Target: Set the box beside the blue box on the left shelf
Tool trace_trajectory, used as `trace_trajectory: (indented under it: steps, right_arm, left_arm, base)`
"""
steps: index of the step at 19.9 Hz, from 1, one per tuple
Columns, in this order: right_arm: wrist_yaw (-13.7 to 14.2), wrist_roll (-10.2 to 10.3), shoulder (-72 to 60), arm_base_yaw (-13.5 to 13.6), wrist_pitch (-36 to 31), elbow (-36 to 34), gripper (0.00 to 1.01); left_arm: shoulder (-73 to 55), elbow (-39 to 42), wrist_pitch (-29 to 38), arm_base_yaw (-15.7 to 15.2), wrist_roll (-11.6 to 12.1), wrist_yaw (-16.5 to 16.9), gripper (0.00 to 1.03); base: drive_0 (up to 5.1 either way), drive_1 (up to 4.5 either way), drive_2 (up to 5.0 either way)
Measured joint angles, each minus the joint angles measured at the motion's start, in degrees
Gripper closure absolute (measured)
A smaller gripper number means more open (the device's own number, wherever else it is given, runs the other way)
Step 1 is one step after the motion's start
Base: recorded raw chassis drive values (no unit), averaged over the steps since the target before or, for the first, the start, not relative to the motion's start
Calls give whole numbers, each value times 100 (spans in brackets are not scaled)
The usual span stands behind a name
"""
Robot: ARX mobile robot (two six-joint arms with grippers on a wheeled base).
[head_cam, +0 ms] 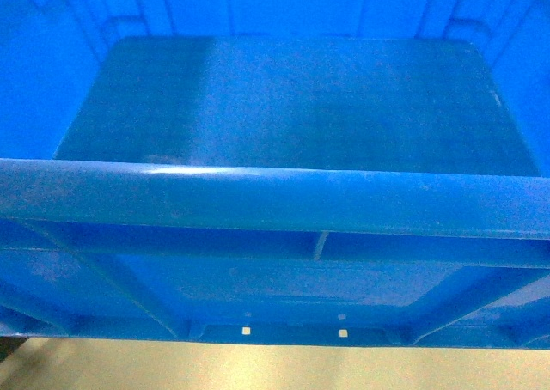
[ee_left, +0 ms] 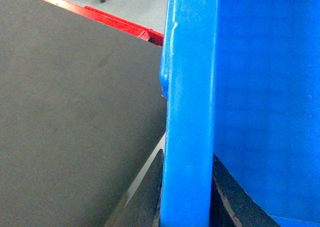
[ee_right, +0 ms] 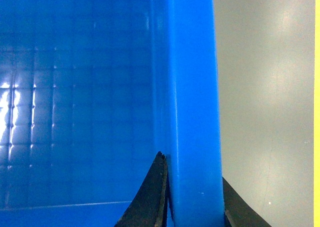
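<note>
The box (head_cam: 284, 115) filled the head view, with nothing inside. The left gripper (ee_left: 186, 197) pinched its rim, one finger on each side. The right gripper (ee_right: 195, 197) pinched the other rim. Only the left wrist view showed a red edge (ee_left: 120, 22).

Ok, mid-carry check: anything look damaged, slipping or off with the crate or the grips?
Nothing stands out. The box is empty and looks intact. The left gripper and right gripper each straddle a side rim squarely. Only light scuff marks show on the rim in the left wrist view.
</note>
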State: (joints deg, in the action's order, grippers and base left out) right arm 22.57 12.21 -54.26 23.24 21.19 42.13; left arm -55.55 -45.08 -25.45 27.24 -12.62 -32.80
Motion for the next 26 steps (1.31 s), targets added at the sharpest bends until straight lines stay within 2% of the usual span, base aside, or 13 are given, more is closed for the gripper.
trace_trajectory:
  steps: [26]
  right_arm:
    - [24,0,2,0,20,0,90]
  left_arm:
    - [-13,0,22,0,0,22,90]
  base:
    - [-154,-154,-154]
